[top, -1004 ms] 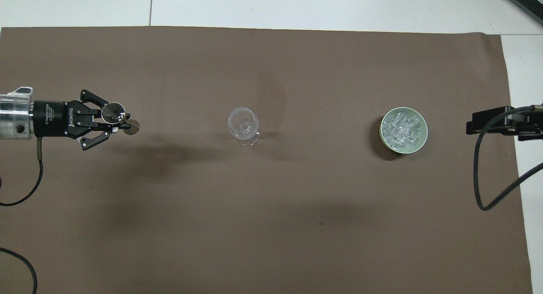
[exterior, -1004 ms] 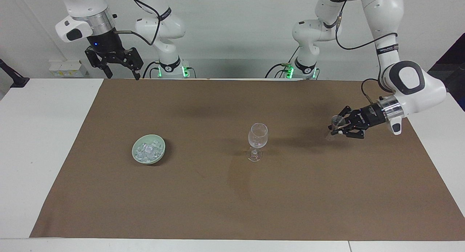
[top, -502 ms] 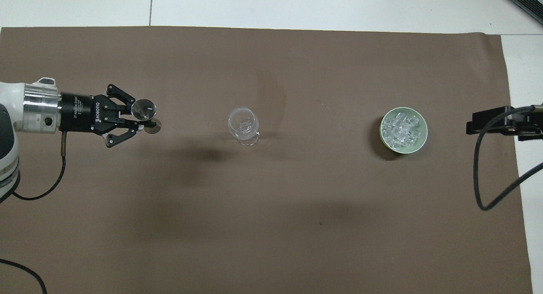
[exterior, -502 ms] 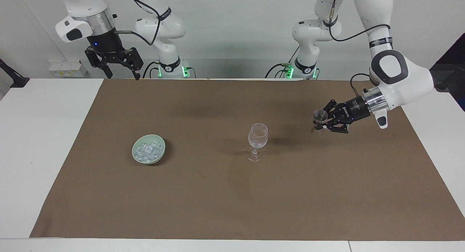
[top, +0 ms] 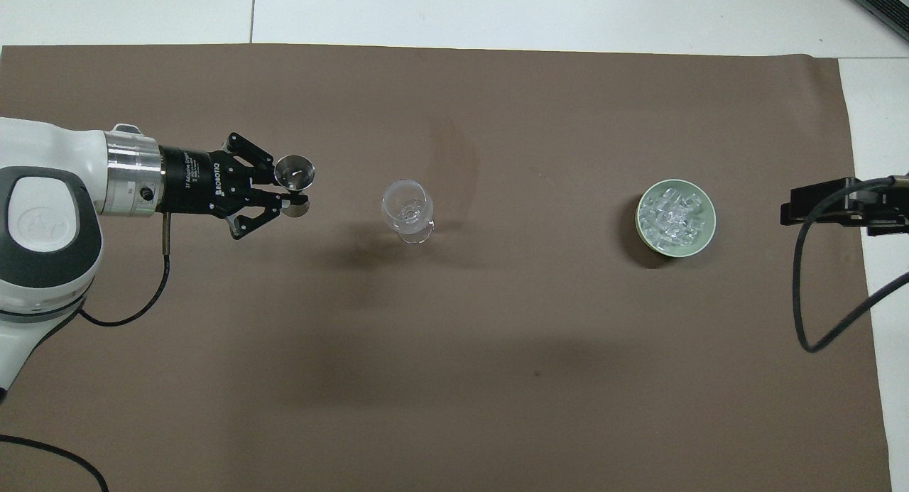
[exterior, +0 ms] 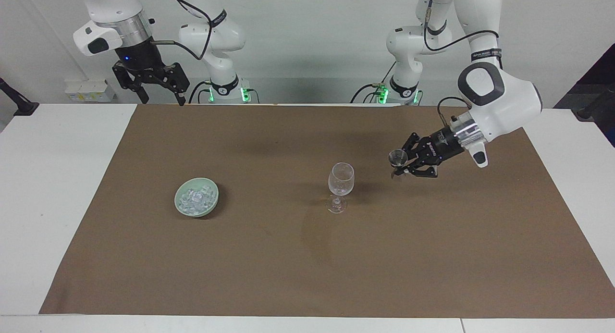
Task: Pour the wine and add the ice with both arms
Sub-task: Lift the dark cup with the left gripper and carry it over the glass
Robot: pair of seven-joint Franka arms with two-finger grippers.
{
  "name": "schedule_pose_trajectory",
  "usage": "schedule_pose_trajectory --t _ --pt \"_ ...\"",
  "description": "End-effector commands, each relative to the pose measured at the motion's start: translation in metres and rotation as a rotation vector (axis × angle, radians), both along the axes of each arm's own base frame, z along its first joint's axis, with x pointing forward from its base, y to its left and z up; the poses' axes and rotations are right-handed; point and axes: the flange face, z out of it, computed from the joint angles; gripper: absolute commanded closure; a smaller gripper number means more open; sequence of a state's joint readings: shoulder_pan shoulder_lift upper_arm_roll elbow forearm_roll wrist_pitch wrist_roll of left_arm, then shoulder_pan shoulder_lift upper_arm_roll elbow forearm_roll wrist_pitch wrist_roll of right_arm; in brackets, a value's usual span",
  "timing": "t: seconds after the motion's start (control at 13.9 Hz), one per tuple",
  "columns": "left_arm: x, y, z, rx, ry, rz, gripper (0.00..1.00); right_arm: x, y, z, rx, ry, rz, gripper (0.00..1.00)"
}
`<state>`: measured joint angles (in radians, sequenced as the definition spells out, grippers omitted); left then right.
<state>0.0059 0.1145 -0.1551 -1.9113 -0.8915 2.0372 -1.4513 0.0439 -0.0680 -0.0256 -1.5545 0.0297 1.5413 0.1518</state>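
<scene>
Over the last second I had carried my left gripper in from the left arm's end of the table toward the middle, lifting it as I went, so that it hung over the brown mat just beside the wine glass and not yet above its rim. My fingers were closed on a small metal cup, which I held by its lower part with its mouth upward and only slightly tipped. I judged this the approach to the pour: the carry was nearly done, and what remained was to bring the cup's lip over the bowl of the glass and tilt it. The glass stood upright at the middle of the mat, untouched, and looked empty or nearly so. My right gripper waited high over the edge of the mat at the right arm's end, its fingers spread and holding nothing. The ice lay heaped in the pale green bowl, toward the right arm's end and well apart from the glass, so that part of the job had not begun. I could not make out whether the cup held any liquid, since it was metal and small. In the overhead view my right gripper was cut off at the edge, with only a dark part and its cable showing.
</scene>
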Motion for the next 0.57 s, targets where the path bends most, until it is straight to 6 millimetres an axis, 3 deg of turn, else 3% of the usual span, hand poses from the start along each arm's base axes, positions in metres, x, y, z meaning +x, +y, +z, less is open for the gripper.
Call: schedule_pose_trajectory --t 0.0,0.5 --pt "-0.006 -0.023 0.009 0.062 -0.009 0.026 1.00 0.000 -0.004 0.000 0.016 0.008 0.014 0.00" --pt "-0.018 -0.078 0.018 0.177 -0.051 0.023 1.00 0.000 -0.004 0.000 0.016 0.008 0.014 0.00"
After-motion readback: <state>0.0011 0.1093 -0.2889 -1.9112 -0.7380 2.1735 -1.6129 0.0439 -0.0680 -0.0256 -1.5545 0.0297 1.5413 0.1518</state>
